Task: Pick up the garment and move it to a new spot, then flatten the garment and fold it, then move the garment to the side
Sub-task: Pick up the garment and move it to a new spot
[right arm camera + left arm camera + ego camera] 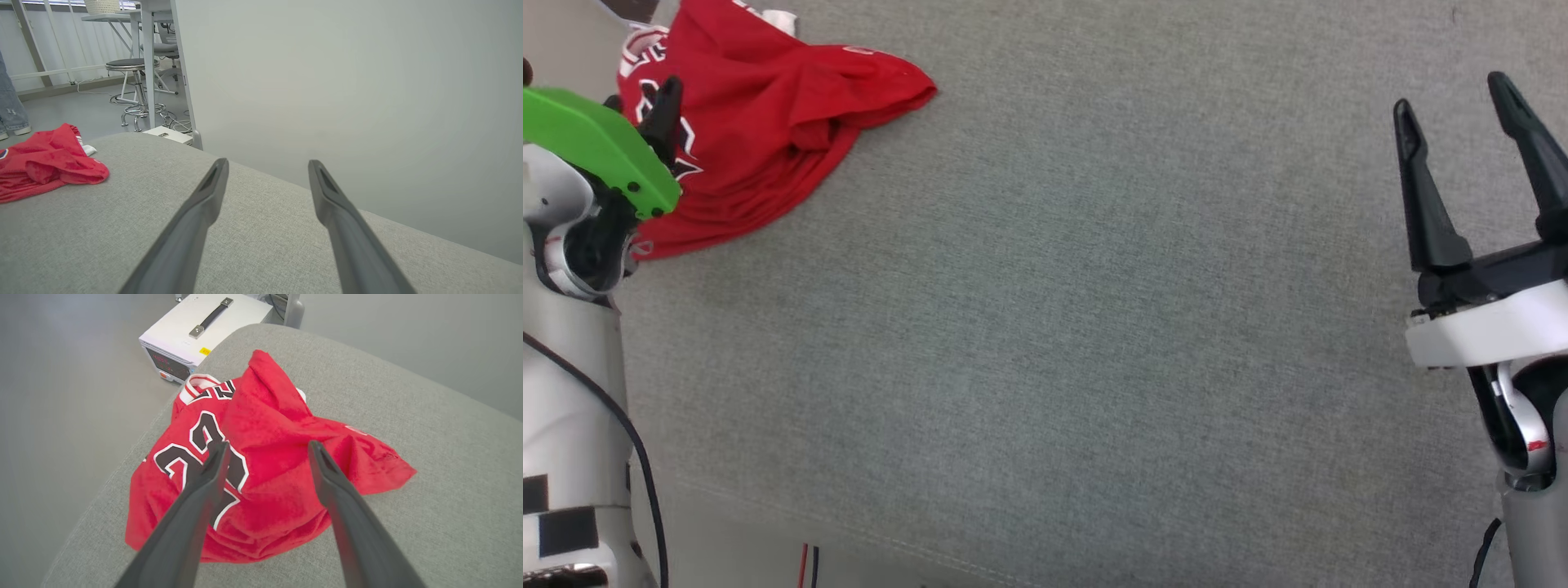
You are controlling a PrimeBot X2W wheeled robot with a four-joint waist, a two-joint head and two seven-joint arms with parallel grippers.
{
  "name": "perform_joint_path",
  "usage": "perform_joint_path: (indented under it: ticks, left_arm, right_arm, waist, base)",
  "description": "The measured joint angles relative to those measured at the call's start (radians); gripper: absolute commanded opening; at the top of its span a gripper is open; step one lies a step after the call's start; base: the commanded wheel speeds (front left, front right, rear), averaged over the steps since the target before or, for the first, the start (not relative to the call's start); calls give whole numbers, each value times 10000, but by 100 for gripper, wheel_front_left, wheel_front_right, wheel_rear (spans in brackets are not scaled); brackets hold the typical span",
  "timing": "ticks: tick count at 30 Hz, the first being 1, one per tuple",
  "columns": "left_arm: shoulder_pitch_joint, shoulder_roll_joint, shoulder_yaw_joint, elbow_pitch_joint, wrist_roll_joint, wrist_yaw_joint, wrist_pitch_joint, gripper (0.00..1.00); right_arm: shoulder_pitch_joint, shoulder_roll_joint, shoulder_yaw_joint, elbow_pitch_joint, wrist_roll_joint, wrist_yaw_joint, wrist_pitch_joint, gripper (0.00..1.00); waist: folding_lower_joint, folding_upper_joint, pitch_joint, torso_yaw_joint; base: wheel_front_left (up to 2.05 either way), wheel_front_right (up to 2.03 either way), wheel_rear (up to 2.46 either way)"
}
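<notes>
The garment (768, 139) is a red jersey lying crumpled at the far left corner of the grey cushion (1094, 327), its black number partly showing. In the left wrist view the garment (265, 477) bunches up with its striped collar at the far side. My left gripper (267, 451) hovers over its middle, open, with nothing between the fingers. In the head view one left finger (663, 110) pokes out past a green cover. My right gripper (1458, 94) stands open at the right, far from the garment (45, 163), above bare cushion.
A white box with a black handle (204, 328) stands on the floor beyond the cushion's far left corner. Past the cushion's edge are a stool (130, 77), table legs and a person's foot (16, 122). A pale wall (347, 81) rises behind.
</notes>
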Motion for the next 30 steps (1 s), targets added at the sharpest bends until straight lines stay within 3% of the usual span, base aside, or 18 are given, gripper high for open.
perform_joint_path:
  ticks: [9, 21, 22, 24, 25, 30]
  left_arm:
    - [-711, 732, 36, 826, -224, 136, 1421, 100]
    - [-1046, 1043, 219, 1697, -734, 688, 3160, 100]
    - [-1058, 1047, 224, 1668, -734, 796, 3266, 73]
    - [-1065, 1045, 226, 1524, -777, 924, 3614, 11]
    - [-1063, 1037, 253, 1499, -836, 982, 3693, 0]
    - [-889, 918, 265, 1206, -997, 1168, 3919, 0]
  right_arm:
    - [-398, -203, -222, -529, 40, -2, 46, 100]
    - [-477, -297, -403, -1246, 38, -2, 207, 100]
    - [-477, -297, -416, -1252, 38, -2, 209, 100]
    - [-477, -297, -441, -1271, 36, -2, 213, 100]
    - [-477, -297, -443, -1271, 36, -2, 224, 100]
    - [-475, -270, -472, -1252, 35, -2, 267, 100]
  waist:
    - [0, 0, 1224, -479]
    - [-1, 1, 2174, -1063]
    - [-1, 1, 2190, -1086]
    - [-1, 0, 2193, -1110]
    - [-1, 1, 2178, -1112]
    - [-1, 0, 2018, -1110]
  base:
    - [0, 0, 0]
    - [0, 0, 0]
    - [0, 0, 0]
    - [0, 0, 0]
    - [0, 0, 0]
    - [0, 0, 0]
